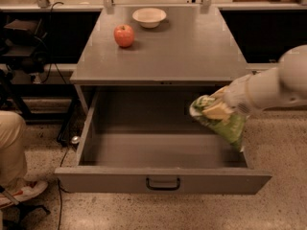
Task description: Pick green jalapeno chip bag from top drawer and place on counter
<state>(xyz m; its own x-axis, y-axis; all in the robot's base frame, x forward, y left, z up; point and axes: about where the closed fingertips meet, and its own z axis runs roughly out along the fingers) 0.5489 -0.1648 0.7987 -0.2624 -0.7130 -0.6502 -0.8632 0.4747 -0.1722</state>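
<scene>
My gripper (pixel 217 110) is shut on the green jalapeno chip bag (pixel 225 126) and holds it in the air above the right side of the open top drawer (pixel 163 178). The bag hangs down from the fingers, tilted, its lower end near the drawer's right wall. The drawer's inside shows nothing else in it. The counter (pixel 187 47) lies above and behind the bag. My white arm comes in from the right edge.
A red apple (pixel 124 35) and a white bowl (pixel 149 17) stand at the back left of the counter. A person's leg and shoe (pixel 14 162) are at the left on the floor. Dark shelving and cables stand to the left.
</scene>
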